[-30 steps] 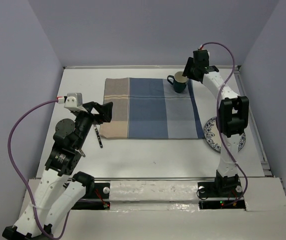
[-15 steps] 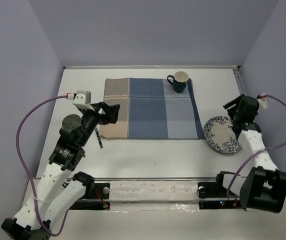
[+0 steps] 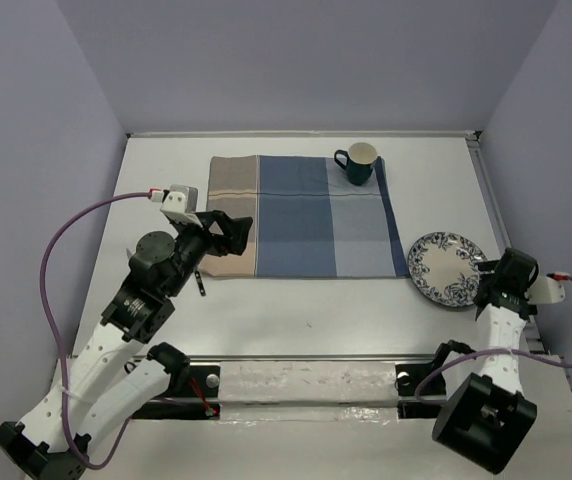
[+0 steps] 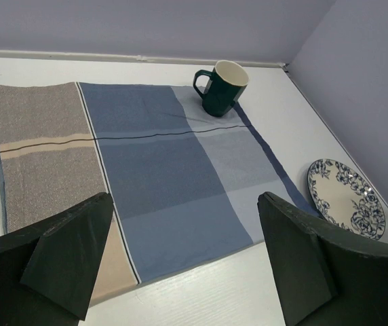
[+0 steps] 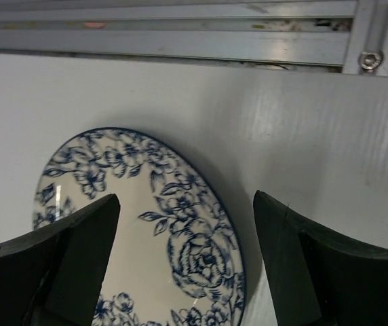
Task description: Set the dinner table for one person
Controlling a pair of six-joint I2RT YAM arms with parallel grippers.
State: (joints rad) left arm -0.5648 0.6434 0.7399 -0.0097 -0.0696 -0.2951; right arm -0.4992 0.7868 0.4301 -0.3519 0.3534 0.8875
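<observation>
You are looking down on a white table (image 3: 296, 325) with both arms based at its 6 o'clock edge. The table fills most of the top view, between pale purple walls.

A striped placemat (image 3: 301, 215) lies flat a little toward 12 o'clock from the table's centre. It has tan bands on its 9 o'clock side and blue bands across the rest. A dark green mug (image 3: 358, 163) with a pale inside stands upright on the mat's 1 o'clock corner, its handle pointing to 9 o'clock. A blue-and-white floral plate (image 3: 444, 268) sits on bare table just off the mat's 4 o'clock corner.

Your left gripper (image 4: 186, 224) hangs over the mat's 8 o'clock corner and aims toward the mug. Its fingers are spread wide with nothing between them. A thin dark utensil (image 3: 200, 287) lies on the table just off that corner, partly hidden under the left arm. It is too small for you to tell which kind it is.

Your right gripper (image 5: 186, 224) is at the plate's 4 o'clock rim. Its fingers are spread wide and hold nothing, and in the wrist view the plate's edge shows between them. You cannot tell whether they touch the plate. A metal rail runs along the table edge beyond it. A purple cable loops from each wrist.
</observation>
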